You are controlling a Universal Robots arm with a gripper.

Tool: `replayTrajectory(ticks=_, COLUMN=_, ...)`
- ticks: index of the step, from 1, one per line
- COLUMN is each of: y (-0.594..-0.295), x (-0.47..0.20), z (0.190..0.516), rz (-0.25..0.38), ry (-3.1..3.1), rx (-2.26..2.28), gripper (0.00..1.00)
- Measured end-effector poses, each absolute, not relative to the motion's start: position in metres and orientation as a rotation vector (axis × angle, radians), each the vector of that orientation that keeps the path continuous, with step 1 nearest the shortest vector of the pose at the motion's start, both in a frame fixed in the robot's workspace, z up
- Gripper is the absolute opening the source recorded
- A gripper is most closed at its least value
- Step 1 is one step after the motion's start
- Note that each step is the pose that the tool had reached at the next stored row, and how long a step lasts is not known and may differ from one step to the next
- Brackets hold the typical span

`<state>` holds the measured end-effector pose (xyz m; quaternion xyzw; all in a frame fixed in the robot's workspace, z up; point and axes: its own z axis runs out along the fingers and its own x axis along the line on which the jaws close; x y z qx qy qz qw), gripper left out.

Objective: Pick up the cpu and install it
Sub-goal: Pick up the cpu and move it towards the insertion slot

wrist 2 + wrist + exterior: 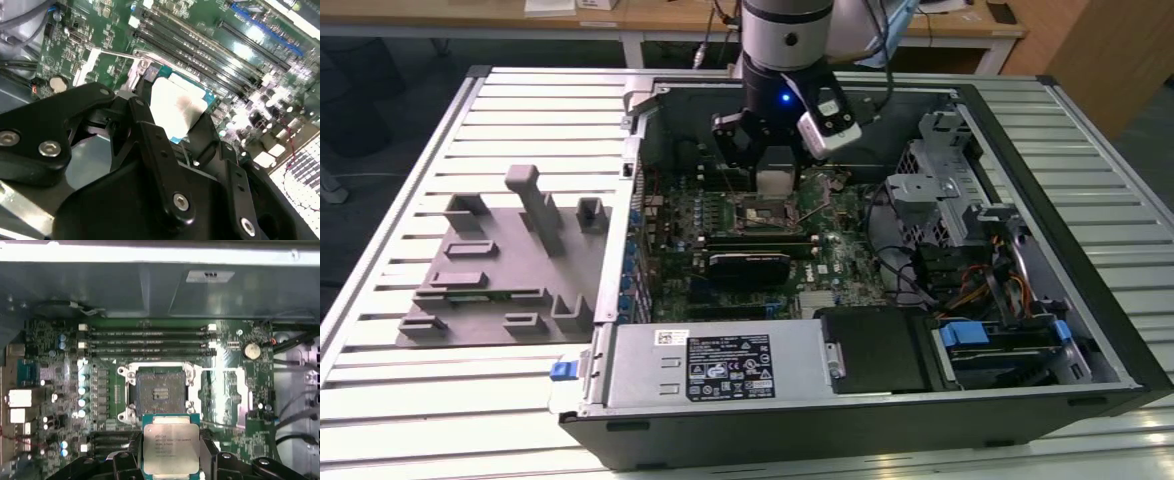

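Gripping the cpu [171,449] by two opposite edges, the claw [775,178] is closed on it and holds it a little above the motherboard [230,390]. In the exterior view that puts it in the upper middle of the frame, inside the open computer case [854,432]. The first wrist view shows the chip just beside the socket [159,391] and not yet in it, with its metal top plate facing the camera.

We judge the chip to be light, thin and quite stiff, so weight is no worry. Its smooth metal top looks slippery, and the underside and the bare socket bed are probably the fragile parts. The sensible hold is therefore the one we see here: on the side edges of the thin board around the plate, never on the faces. A small tilt or slip would likely matter more than force.

By our count there is one cpu, one socket standing open, and one claw. One case lies on the slatted counter [400,420], and at the exterior view's left sits one grey moulded tray [494,285] carrying several upright blocks.
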<state>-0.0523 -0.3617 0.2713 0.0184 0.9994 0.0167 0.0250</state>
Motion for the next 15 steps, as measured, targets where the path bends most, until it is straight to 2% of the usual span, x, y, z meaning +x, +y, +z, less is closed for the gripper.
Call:
replayTrajectory(ticks=11, y=-0.3554, x=-0.0523, z=0.2689, rz=0.049, ry=3.091, rx=0.057, gripper=0.54)
replayTrajectory(ticks=15, y=-0.3549, x=-0.0523, z=0.2654, rz=0.025, ry=3.091, rx=0.056, gripper=0.54)
